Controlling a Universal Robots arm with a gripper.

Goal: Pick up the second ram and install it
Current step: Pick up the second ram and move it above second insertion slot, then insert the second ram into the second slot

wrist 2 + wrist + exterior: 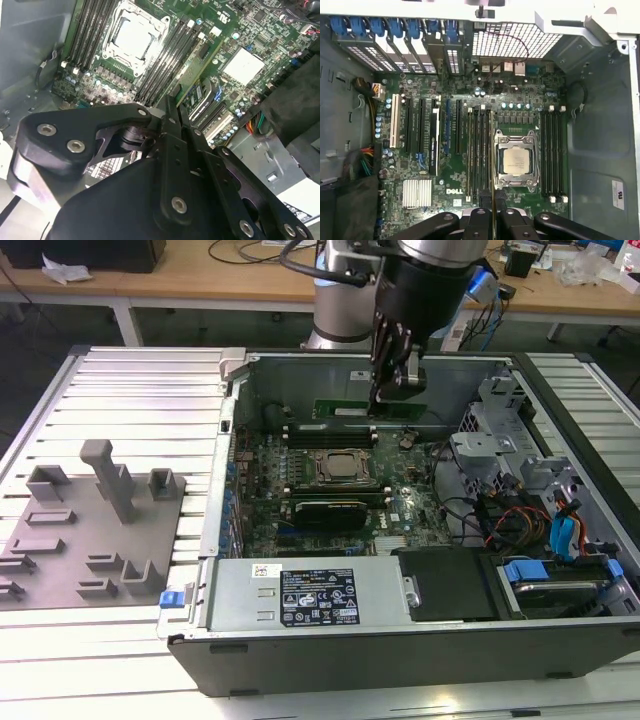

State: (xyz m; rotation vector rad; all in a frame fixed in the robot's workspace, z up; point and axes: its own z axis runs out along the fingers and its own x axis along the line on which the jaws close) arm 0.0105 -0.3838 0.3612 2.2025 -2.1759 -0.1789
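- Pinching second ram (345, 408) mid-length w/ gripper (493, 207), edge down.
- Hanging above mem slots (479, 150) beside CPU socket (516, 161), long axis running parallel w/ them; not seated yet, prob.

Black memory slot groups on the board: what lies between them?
The CPU socket, a silver chip in a metal frame, as the first wrist view shows.
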